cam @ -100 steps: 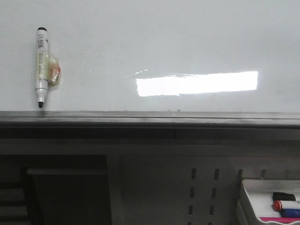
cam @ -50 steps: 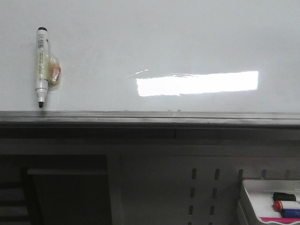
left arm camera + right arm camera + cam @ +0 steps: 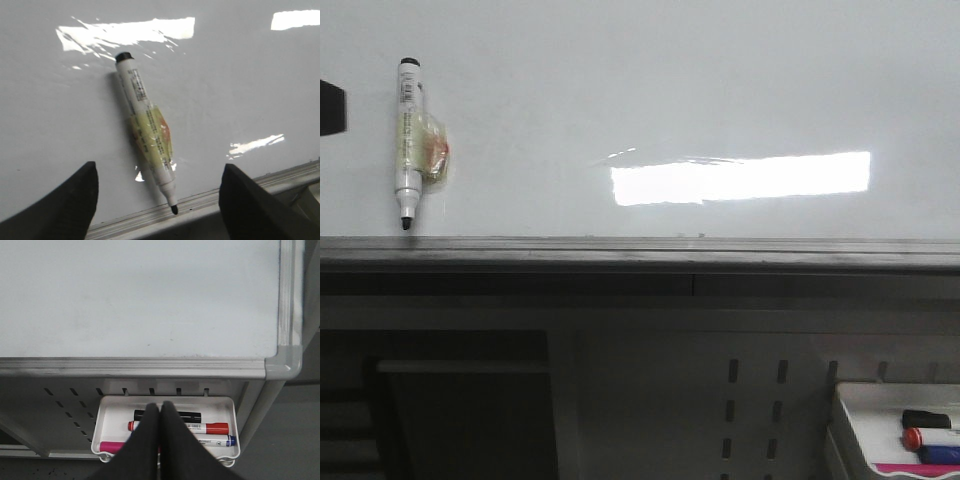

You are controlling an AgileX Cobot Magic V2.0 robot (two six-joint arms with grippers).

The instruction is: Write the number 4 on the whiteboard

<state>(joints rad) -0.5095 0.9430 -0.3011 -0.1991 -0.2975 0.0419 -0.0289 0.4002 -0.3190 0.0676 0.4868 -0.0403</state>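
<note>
Whiteboard [image 3: 720,90] blank above grey frame edge [image 3: 640,250], marker [image 3: 410,140] far left

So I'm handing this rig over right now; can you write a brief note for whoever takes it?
Left gripper: open, empty, fingers either side of the marker.
Right gripper: shut, empty, over the white tray of spare markers.
Marker lies on the whiteboard, tip near the frame.
Done: nothing; no number 4 drawn on the visible board.
Left: grasp marker, write the 4.
</note>
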